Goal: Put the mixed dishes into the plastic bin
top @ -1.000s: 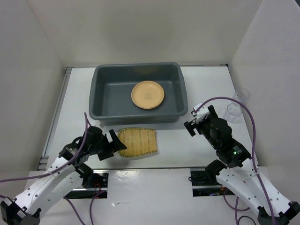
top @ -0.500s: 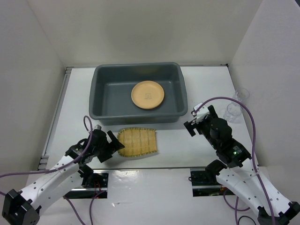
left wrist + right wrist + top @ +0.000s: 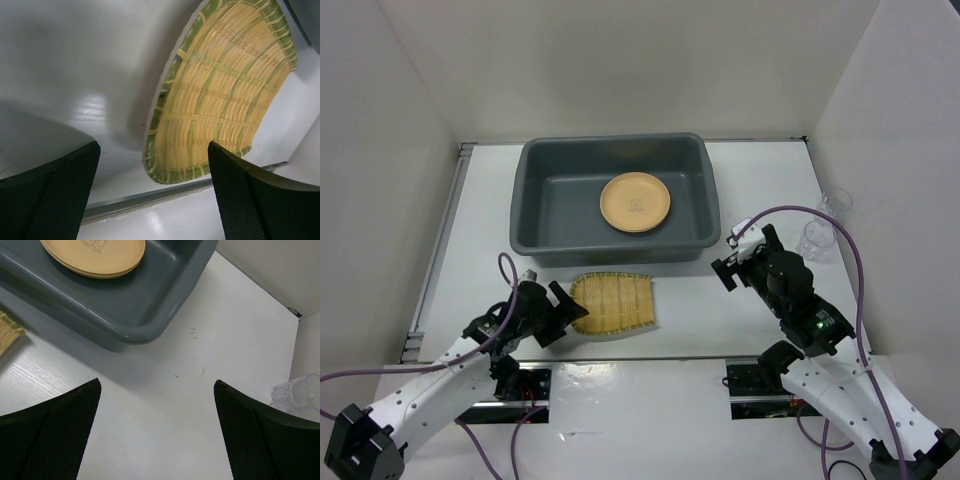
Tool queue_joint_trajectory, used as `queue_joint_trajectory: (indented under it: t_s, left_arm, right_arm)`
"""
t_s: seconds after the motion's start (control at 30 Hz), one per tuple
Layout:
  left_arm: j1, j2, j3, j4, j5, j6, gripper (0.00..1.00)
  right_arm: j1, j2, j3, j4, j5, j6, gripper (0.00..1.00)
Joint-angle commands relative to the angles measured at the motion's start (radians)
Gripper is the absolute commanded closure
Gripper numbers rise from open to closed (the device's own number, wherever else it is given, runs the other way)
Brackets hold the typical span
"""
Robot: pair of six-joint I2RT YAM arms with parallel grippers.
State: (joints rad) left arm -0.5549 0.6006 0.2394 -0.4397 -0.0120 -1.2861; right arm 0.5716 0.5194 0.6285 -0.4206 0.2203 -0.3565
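Note:
The dark grey plastic bin [image 3: 533, 243] stands at the table's far middle and holds a tan plate [image 3: 635, 202]; I cannot tell if a second plate lies under it. The woven bamboo tray [image 3: 613, 303] lies on the table just in front of the bin. My left gripper [image 3: 570, 312] is open at the tray's left end, and the tray's near rim [image 3: 200, 170] sits between the fingers. My right gripper [image 3: 732, 258] is open and empty over bare table by the bin's right front corner [image 3: 145, 330]. Two clear cups [image 3: 817, 240] [image 3: 837, 204] stand at the far right.
White walls close in the left, back and right sides. A metal strip [image 3: 150, 197] runs along the table's near edge below the tray. One cup [image 3: 300, 392] shows at the right edge of the right wrist view, and the plate [image 3: 95, 252] at its top.
My left arm has shifted slightly right and toward the near edge, with its gripper still at the tray's left end. The tray, the plate and my right arm have not moved.

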Motion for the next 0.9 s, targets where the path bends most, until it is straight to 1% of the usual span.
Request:
queue_joint_trajectory:
  t_s: [0.0,0.07,0.2,0.3,0.33,0.43,0.47,0.53,0.57,0.6,0.63,0.67,0.73,0.83,0.87]
  left_arm:
    - [0.004,0.050,0.003,0.076,0.014,0.014,0.07]
    - [0.004,0.062,0.003,0.111,0.014,0.024,0.08]
    - [0.004,0.110,0.012,0.121,0.026,0.024,0.15]
    - [0.004,0.119,0.003,0.121,0.035,0.034,0.37]
    - [0.004,0.107,0.003,0.121,0.035,0.034,0.46]
    - [0.004,0.082,-0.008,0.111,0.035,0.034,0.56]
    - [0.004,0.068,-0.008,0.084,0.035,0.034,0.63]
    - [0.004,0.047,-0.008,0.053,0.061,0.025,0.78]
    - [0.004,0.012,-0.008,0.012,0.061,0.012,0.88]
    - [0.004,-0.008,-0.008,-0.013,0.076,0.011,1.00]
    - [0.004,-0.046,0.003,-0.040,0.090,0.011,1.00]
    - [0.004,-0.061,0.023,-0.109,0.090,0.011,1.00]
    - [0.004,-0.082,0.067,-0.196,0.122,0.011,1.00]
    - [0.004,-0.111,0.119,-0.267,0.207,0.022,1.00]
    - [0.004,-0.123,0.179,-0.286,0.222,0.036,1.00]
  right_arm:
    - [0.007,0.011,-0.003,0.013,-0.004,0.005,0.02]
    - [0.007,0.020,-0.003,0.013,-0.004,-0.004,0.02]
    - [0.007,0.030,-0.003,0.013,-0.004,-0.004,0.02]
    - [0.007,0.030,-0.003,0.013,-0.004,-0.004,0.02]
    - [0.007,0.030,-0.003,0.013,-0.004,-0.004,0.02]
    - [0.007,0.030,-0.003,0.013,-0.004,-0.004,0.02]
    - [0.007,0.039,-0.003,0.013,-0.004,-0.004,0.02]
    - [0.007,0.039,-0.003,0.013,-0.004,-0.004,0.02]
    - [0.007,0.039,-0.003,0.013,-0.004,-0.004,0.02]
    - [0.007,0.039,-0.003,0.013,-0.004,-0.004,0.02]
    - [0.007,0.039,-0.003,0.013,-0.004,-0.004,0.02]
    - [0.007,0.039,-0.003,0.013,-0.004,-0.004,0.02]
    - [0.007,0.030,-0.003,0.013,-0.004,-0.004,0.02]
    - [0.007,0.030,-0.003,0.013,-0.004,-0.004,0.02]
    - [0.007,0.021,-0.003,0.013,-0.004,-0.004,0.02]
